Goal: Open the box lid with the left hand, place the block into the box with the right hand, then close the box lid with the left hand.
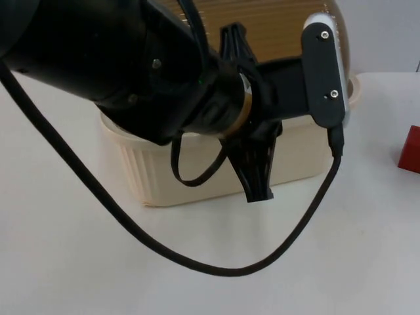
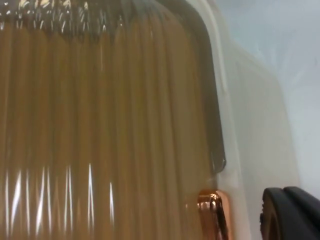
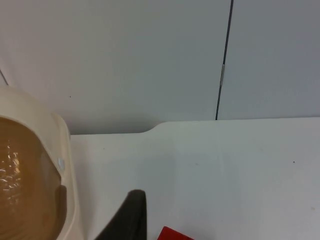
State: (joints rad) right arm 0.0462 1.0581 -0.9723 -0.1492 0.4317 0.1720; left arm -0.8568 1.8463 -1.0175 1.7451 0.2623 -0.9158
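Stands near the middle of the table [image 1: 79,262], a cream ribbed box [image 1: 197,170], long axis running across the table from left to right, front wall facing the near edge. Carries a translucent amber ribbed lid [image 1: 275,29], closed over the top of the box, ribs running left to right, with a cream rim [image 2: 250,130] around it. Shows a small copper-coloured clasp [image 2: 214,210] at the lid's edge in the left wrist view. Reaches in from the upper left, the left arm, bulky and tilted down over the box's left half, with the left gripper [image 1: 252,118] pointing down across the box's front wall; its two black fingers are shut together. Cannot tell whether the shut jaws clench the lid, nor whether they touch it. Lies at the table's right edge, well apart from the box, a red block [image 1: 411,149], cut off by the picture's border. Waits near the block, the right gripper [image 3: 127,220], one dark fingertip visible just beside the block's red corner; jaw state impossible to tell. Leaves bare white table in front of the box toward the near edge, and between box and block. Ends the table at the far side, a grey partition wall [image 3: 150,60].
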